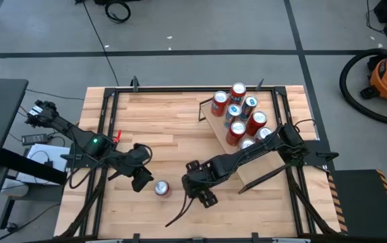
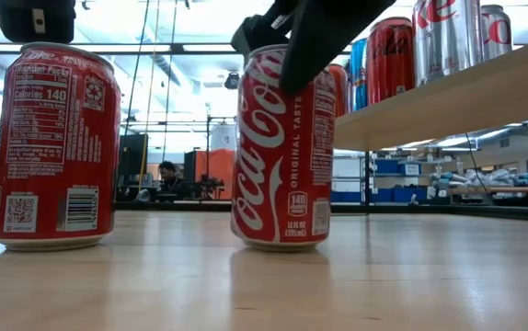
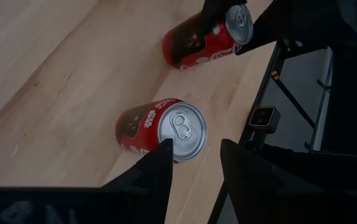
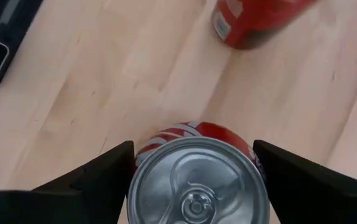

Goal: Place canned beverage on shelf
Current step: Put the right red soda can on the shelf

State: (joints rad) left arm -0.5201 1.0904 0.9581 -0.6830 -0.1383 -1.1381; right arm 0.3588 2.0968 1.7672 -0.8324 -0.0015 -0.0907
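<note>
Right tool [image 4: 191, 171] straddles a red can [image 4: 197, 180] at lower centre, fingers spread and not clamped; left tool [image 3: 194, 165] hangs part-open above another can [image 3: 163, 127].

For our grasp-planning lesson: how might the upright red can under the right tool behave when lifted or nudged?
The red can has smooth, rounded walls, so it may slip in a loose grip. Standing tall, it could tip if nudged high. Its lid looks unopened, so it is probably full and weighty.

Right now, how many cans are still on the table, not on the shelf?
2. One can stands just beyond the left hand; the other can sits between the right hand's fingers, hidden from above.
</note>
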